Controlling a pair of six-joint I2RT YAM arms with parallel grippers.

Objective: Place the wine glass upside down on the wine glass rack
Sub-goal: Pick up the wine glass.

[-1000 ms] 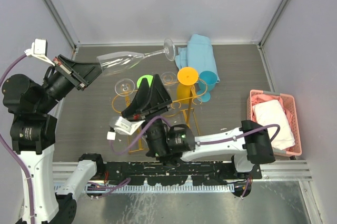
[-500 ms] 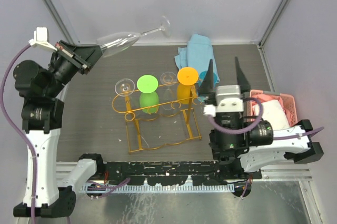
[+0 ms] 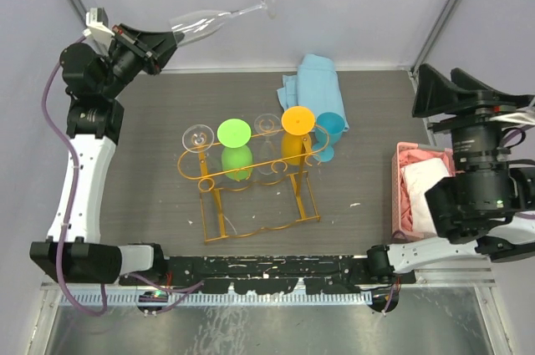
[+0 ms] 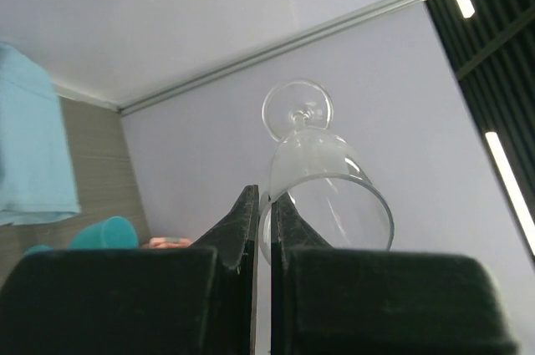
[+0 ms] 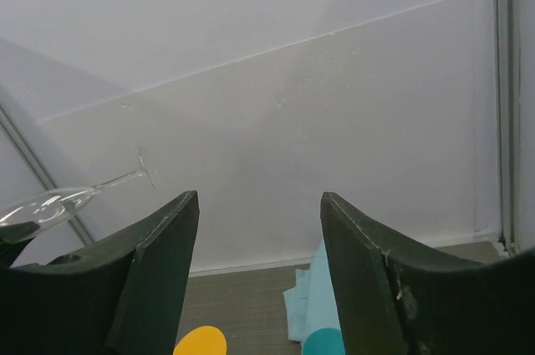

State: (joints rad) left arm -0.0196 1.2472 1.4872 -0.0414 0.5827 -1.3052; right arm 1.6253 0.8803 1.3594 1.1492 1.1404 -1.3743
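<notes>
Aloft: wine glass (image 3: 213,19) held high at the back-left, well apart from the wine glass rack (image 3: 311,200) mid-table.
- Left tool (image 3: 167,38) pinched closed on the bowl's rim; the left wrist view shows one finger inside and one outside.
- Glass lies roughly sideways, foot toward the right, not inverted.
- Right tool (image 5: 259,271) spread wide, holding nothing, raised at the right.
- Judgement: pickup done. Left to do: turn it foot-up, carry it to the rack, slide the stem into a free loop.
</notes>
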